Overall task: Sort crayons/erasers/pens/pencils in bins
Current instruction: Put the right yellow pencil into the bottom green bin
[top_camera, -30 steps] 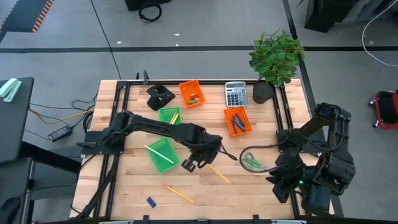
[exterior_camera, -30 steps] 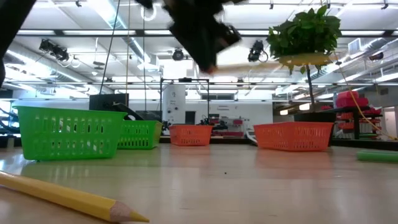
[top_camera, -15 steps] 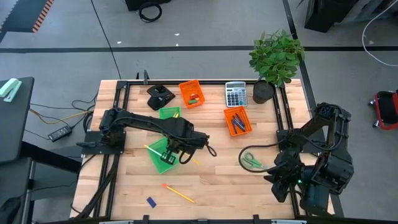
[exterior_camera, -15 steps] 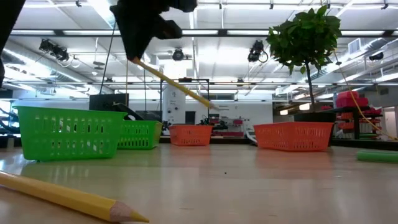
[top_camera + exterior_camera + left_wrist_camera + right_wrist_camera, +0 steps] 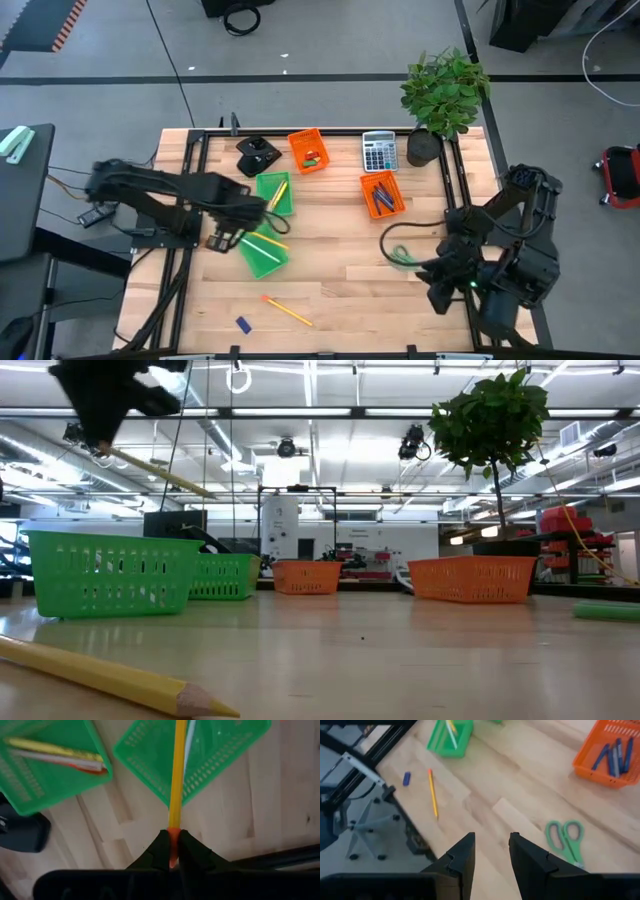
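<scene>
Pinching the orange-tipped end of a long thin yellow pencil (image 5: 177, 780), the left gripper (image 5: 171, 851) has its jaws nearly shut on it, the shaft running out over the near green rectangular plastic bin (image 5: 262, 252). In the high view that gripper (image 5: 222, 241) sits at about 9 o'clock of this bin, with the second green bin (image 5: 275, 193) at its 1 o'clock, already holding yellow sticks.

Judged risk: the grip is at the very end, so the long shaft can pivot or slip, and a release now may leave it across the rim or on the wooden table (image 5: 330, 270).

The right gripper (image 5: 491, 851) hovers with jaws apart and empty at the table's 4 o'clock edge, near the green-handled scissors (image 5: 566, 838). Another yellow pencil (image 5: 287, 310) and a small blue eraser block (image 5: 242, 324) lie unsorted around 7 o'clock.
</scene>
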You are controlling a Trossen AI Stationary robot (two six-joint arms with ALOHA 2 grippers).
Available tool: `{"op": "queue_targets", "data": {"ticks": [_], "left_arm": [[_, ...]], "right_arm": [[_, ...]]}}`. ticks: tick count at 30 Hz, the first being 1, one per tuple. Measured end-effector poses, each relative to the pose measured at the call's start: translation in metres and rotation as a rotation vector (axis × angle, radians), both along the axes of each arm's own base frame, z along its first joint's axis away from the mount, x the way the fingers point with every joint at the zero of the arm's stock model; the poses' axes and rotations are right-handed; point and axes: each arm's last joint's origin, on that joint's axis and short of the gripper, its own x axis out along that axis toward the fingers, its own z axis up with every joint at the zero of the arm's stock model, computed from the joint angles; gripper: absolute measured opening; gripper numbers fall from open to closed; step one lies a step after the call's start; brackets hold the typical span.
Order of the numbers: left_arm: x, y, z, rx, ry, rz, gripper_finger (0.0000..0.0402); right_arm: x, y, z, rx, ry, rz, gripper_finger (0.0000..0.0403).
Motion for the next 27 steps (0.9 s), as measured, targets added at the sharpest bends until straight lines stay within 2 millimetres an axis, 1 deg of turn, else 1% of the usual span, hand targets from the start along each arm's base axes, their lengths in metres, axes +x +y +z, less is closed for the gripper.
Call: {"op": "queue_targets", "data": {"ticks": [3, 8, 10, 13, 16, 22, 27], "left_arm": [[-0.014, 0.002, -0.01, -0.003, -0.014, 0.009, 0.0027], [-0.028, 0.005, -0.046, 0.006, 0.139, -0.007, 0.0027], [-0.031, 0.003, -0.057, -0.018, 0.165, -0.016, 0.0027], [-0.029, 0.001, -0.068, -0.025, 0.134, -0.005, 0.0027], [-0.028, 0.001, -0.07, -0.023, 0.113, 0.016, 0.0028], [-0.025, 0.0, -0.07, -0.028, 0.081, -0.034, 0.0036], [-0.025, 0.0, -0.07, -0.037, 0.086, -0.034, 0.0061]], "right_arm": [[0.009, -0.007, 0.0, -0.009, 0.003, -0.032, 0.0127], [0.025, -0.02, 0.0, -0.037, 0.016, -0.072, 0.0127], [0.03, -0.025, 0.0, -0.042, 0.026, -0.087, 0.0127], [0.036, -0.031, 0.0, -0.035, 0.04, -0.113, 0.0127], [0.04, -0.034, -0.001, -0.02, 0.053, -0.13, 0.0127], [0.044, -0.037, -0.001, 0.002, 0.066, -0.143, 0.0127], [0.045, -0.035, -0.001, 0.018, 0.056, -0.141, 0.0127]]}}
